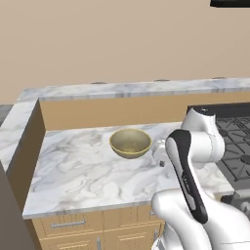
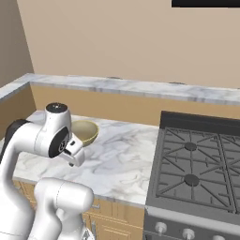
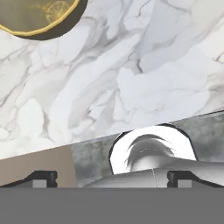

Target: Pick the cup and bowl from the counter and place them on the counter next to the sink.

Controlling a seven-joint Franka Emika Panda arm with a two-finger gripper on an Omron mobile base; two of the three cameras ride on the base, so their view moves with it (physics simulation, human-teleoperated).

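Note:
A wide olive-tan bowl (image 1: 130,142) sits upright and empty on the white marble counter (image 1: 78,171), near its back wall. From the right base view the bowl (image 2: 87,131) is partly hidden behind my arm. In the hand view the bowl (image 3: 35,15) lies at the top left corner, over the veined counter (image 3: 131,78). My gripper (image 3: 112,180) hangs above the counter, to the stove side of the bowl and apart from it. It is open, fingertips (image 3: 43,179) wide apart, with nothing between them. The cup and the sink are out of view.
A black gas stove (image 2: 197,164) adjoins the counter on the right; its grates (image 1: 239,146) lie beside my arm. A raised marble ledge (image 1: 122,90) runs along the back and a wooden side wall (image 1: 29,141) closes the left. Bare marble (image 1: 73,161) lies left of the bowl.

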